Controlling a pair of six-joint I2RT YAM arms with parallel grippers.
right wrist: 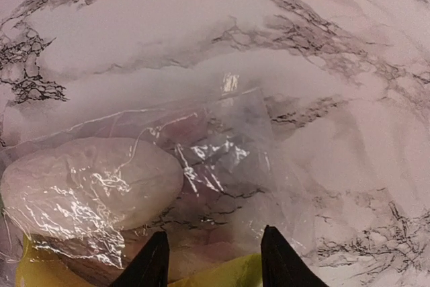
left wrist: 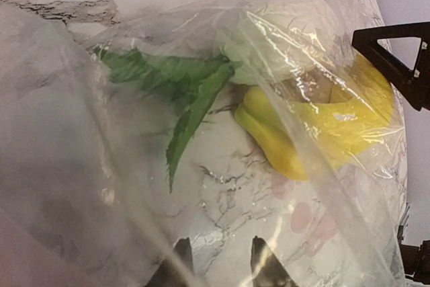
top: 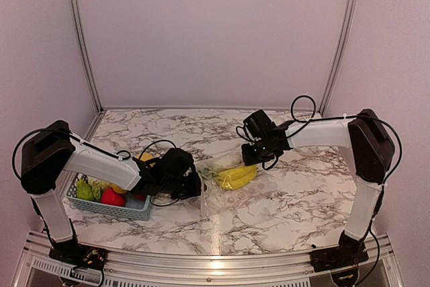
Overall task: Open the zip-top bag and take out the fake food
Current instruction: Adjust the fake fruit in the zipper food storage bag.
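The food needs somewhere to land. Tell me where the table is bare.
Bare table: the near-right patch between bag and right arm base, and the far strip along the back wall. Crowded: centre-left, where basket, left gripper, bag, bananas and right gripper bunch together.

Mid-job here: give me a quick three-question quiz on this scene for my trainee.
1. True or false: the bananas lie in the blue basket.
2. What shares the zip-top bag with them? A) leafy radish B) carrot C) corn cob
3. Fill in: the ___ pincer is nearer the basket.
Key: 1 false, they are in the bag; 2 A; 3 left pincer.
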